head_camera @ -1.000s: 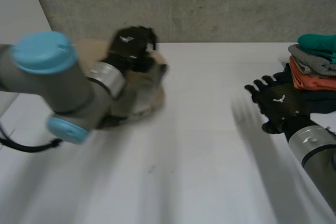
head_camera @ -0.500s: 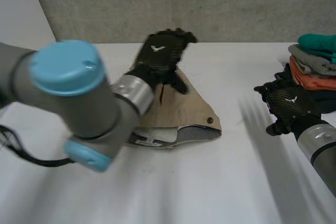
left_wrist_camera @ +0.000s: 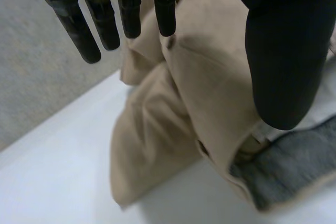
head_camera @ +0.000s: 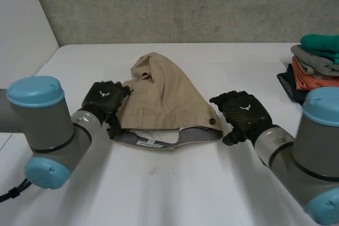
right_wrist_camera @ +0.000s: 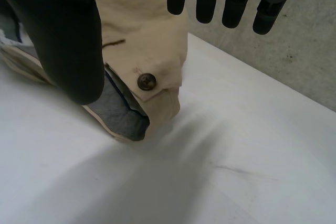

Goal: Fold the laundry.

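A rough grey concrete wall (head_camera: 185, 3) closed off the far side of the white bench (head_camera: 175, 194), and a paler wall stood at 9 o'clock. At the bench's centre lay a pair of beige trousers (head_camera: 164, 93), bunched into a heap, their grey-lined waistband (head_camera: 159, 136) turned toward 6 o'clock with a dark button (right_wrist_camera: 146, 81) at its 3 o'clock end. The left hand (head_camera: 103, 99) sat at 9 o'clock of the heap, fingers straight and apart from the thumb, over the cloth's edge. The right hand (head_camera: 243, 112) hung just beside the button end, fingers spread, clamped on nothing. A stack of folded clothes (head_camera: 318, 62), teal uppermost, stood at the bench's 3 o'clock edge.
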{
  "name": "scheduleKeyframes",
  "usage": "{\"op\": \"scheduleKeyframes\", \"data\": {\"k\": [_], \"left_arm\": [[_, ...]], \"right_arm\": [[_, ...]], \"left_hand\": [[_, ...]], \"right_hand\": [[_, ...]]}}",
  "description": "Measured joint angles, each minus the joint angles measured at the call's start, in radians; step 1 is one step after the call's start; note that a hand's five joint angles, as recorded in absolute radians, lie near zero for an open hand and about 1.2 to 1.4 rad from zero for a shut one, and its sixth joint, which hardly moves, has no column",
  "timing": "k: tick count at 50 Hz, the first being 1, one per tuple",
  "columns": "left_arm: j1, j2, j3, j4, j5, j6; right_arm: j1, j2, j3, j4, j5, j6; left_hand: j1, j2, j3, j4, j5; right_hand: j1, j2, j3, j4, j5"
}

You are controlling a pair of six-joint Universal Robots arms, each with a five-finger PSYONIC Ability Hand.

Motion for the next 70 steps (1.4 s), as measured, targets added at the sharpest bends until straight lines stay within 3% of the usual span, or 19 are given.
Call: {"op": "scheduleKeyframes", "data": {"k": [5,7,8,12,19,24,29,34,36,39,50,55,64,70], "left_arm": [[-0.007,-0.047,0.014,0.004,-0.004,-0.006],[-0.008,-0.057,0.019,0.004,-0.007,-0.008],[-0.010,-0.064,0.025,0.006,-0.012,-0.013],[-0.016,-0.072,0.046,0.005,-0.048,-0.063],[-0.076,-0.042,0.083,-0.065,-0.119,-0.359],[-0.183,-0.013,0.091,-0.183,-0.127,-0.575],[-0.320,-0.005,0.081,-0.259,-0.134,-0.643],[-0.407,0.016,0.071,-0.277,-0.137,-0.642],[-0.423,0.036,0.067,-0.279,-0.137,-0.637],[-0.431,0.079,0.064,-0.278,-0.137,-0.630],[-0.371,0.270,-0.002,-0.278,-0.137,-0.549],[-0.281,0.355,-0.056,-0.272,-0.134,-0.438],[-0.128,0.399,-0.069,-0.223,-0.116,-0.307],[-0.040,0.338,-0.011,-0.085,-0.028,-0.222]], "right_arm": [[0.036,0.074,-0.062,-0.016,0.072,-0.003],[0.039,0.087,-0.076,-0.018,0.090,-0.003],[0.040,0.093,-0.082,-0.019,0.100,-0.004],[0.033,0.097,-0.097,-0.017,0.131,-0.006],[0.015,0.058,-0.101,0.001,0.160,-0.010],[0.006,0.032,-0.107,0.031,0.161,-0.002],[-0.004,0.018,-0.126,0.090,0.158,0.024],[-0.007,0.014,-0.147,0.156,0.154,0.091],[-0.006,0.014,-0.155,0.188,0.152,0.139],[-0.002,0.014,-0.165,0.237,0.150,0.225],[0.031,0.018,-0.221,0.405,0.075,0.531],[0.032,0.018,-0.262,0.452,0.020,0.592],[0.039,0.020,-0.323,0.488,0.002,0.640],[0.045,0.056,-0.357,0.517,0.003,0.709]], "left_hand": [[0.218,0.233,0.225,0.239,0.237],[0.466,0.523,0.491,0.506,0.492],[0.710,0.732,0.719,0.721,0.703],[0.791,0.870,0.860,0.876,0.842],[0.791,0.872,0.862,0.878,0.842],[0.791,0.876,0.866,0.878,0.853],[0.791,0.874,0.865,0.876,0.853],[0.622,0.656,0.653,0.661,0.660],[0.304,0.362,0.366,0.367,0.368],[0.154,0.214,0.204,0.199,0.197],[0.080,0.117,0.114,0.108,0.107],[0.080,0.109,0.114,0.102,0.100],[0.058,0.063,0.056,0.059,0.051],[0.011,0.016,0.012,0.016,0.008]], "right_hand": [[0.000,0.000,0.000,0.000,0.000],[0.000,0.000,0.000,0.000,0.000],[0.000,0.000,0.000,0.000,0.000],[0.000,0.000,0.000,0.000,0.000],[0.000,0.000,0.000,0.000,0.000],[0.000,0.000,0.000,0.000,0.000],[0.000,0.000,0.000,0.000,0.000],[0.000,0.000,0.000,0.000,0.000],[0.000,0.000,0.000,0.000,0.000],[0.000,0.000,0.000,0.000,0.000],[0.000,0.000,0.000,0.000,0.000],[0.000,0.000,0.000,0.000,0.000],[0.000,0.000,0.000,0.000,0.000],[0.000,0.000,0.000,0.000,0.000]]}}
